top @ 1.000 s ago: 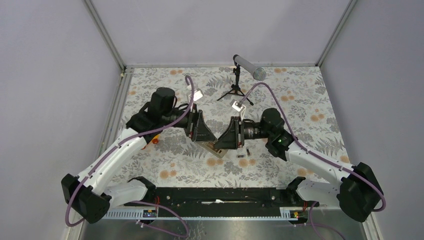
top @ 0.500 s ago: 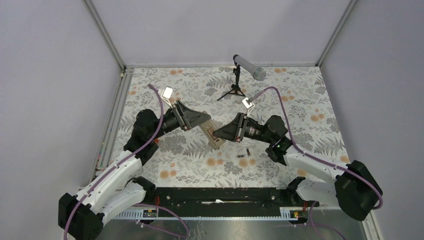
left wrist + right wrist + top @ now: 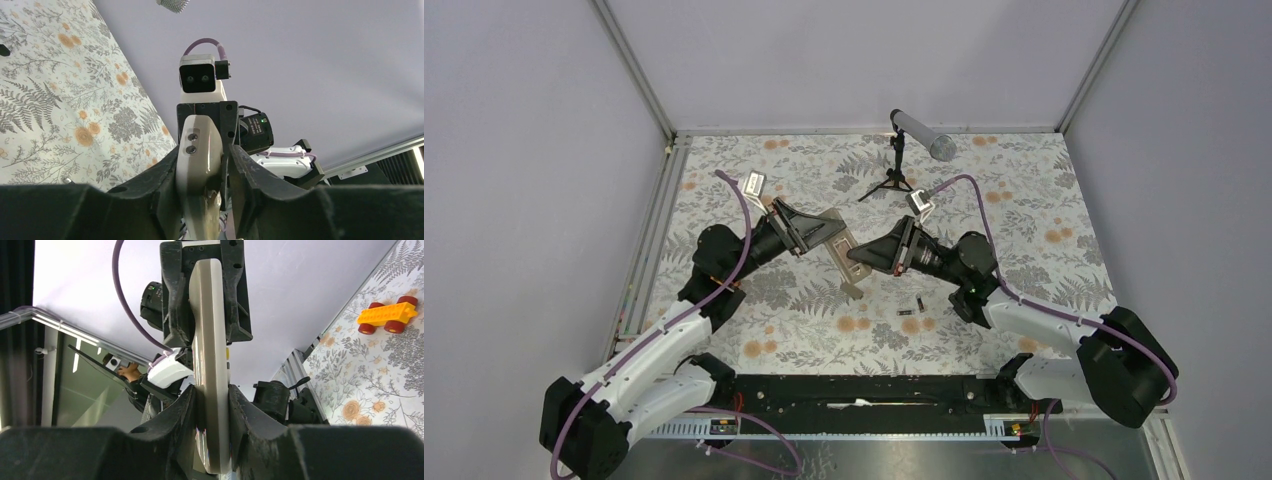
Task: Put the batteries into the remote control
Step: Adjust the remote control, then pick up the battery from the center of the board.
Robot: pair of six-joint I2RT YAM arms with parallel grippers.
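Remote control (image 3: 207,315) is clamped by both left gripper (image 3: 202,165) and right gripper (image 3: 212,400), held clear of the table (image 3: 1024,200). Batteries (image 3: 909,312) are seen lying loose there, near the right arm.

Noted remote control (image 3: 840,256) raised above mid-table (image 3: 1024,200), spanning between both arms. Found left gripper (image 3: 822,232) clamped on its far end from the left, right gripper (image 3: 861,258) clamped on its middle from the right, jaws touching both faces. Located 2 batteries (image 3: 908,313) lying on the table, close together, in front of the right gripper and right of the remote's near end. Recorded microphone stand (image 3: 894,182) behind, at far centre. Logged toy car (image 3: 385,316) on the table at left, mostly under the left arm.
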